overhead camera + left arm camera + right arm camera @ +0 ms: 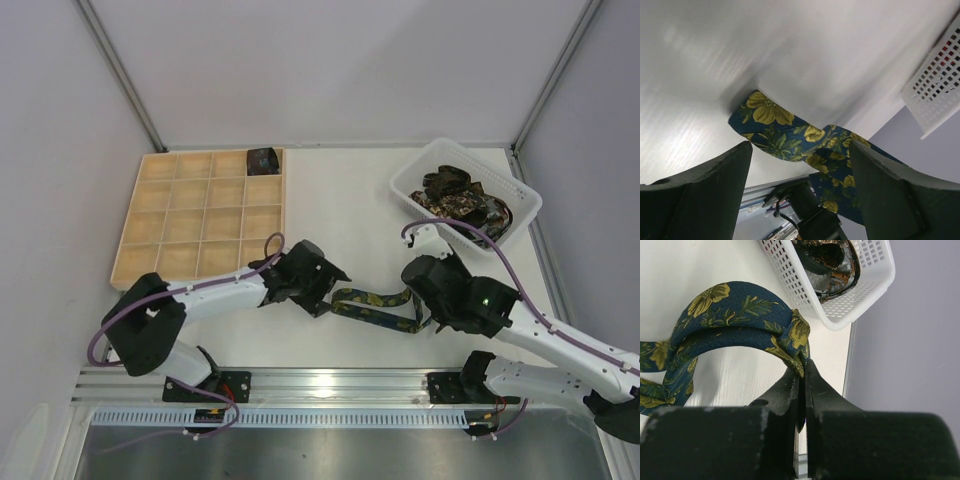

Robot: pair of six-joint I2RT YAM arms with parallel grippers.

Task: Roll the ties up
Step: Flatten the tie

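**Anchoring one end so the other can be rolled**

My right hand (802, 365) is pinching the navy flowered tie (375, 305), closed tight on a doubled fold, and the fabric is arching up out of that grip. I judge I am anchoring this end so the strip is not sliding about. My left hand (800, 150) is standing wide open and gripping nothing. The tie's loose end is twisted and folded, already between that hand's open fingers. It is placed, I think, to close on that end and start the roll. Between the two hands the tie is running along the bench near the front edge. Farther back on the left, the wooden grid tray (283, 215) is holding one rolled tie (263, 159) in its far right corner compartment, presumably where finished rolls are going. Farther back on the right, the white basket (525, 200) is holding the other ties (455, 195) in a heap
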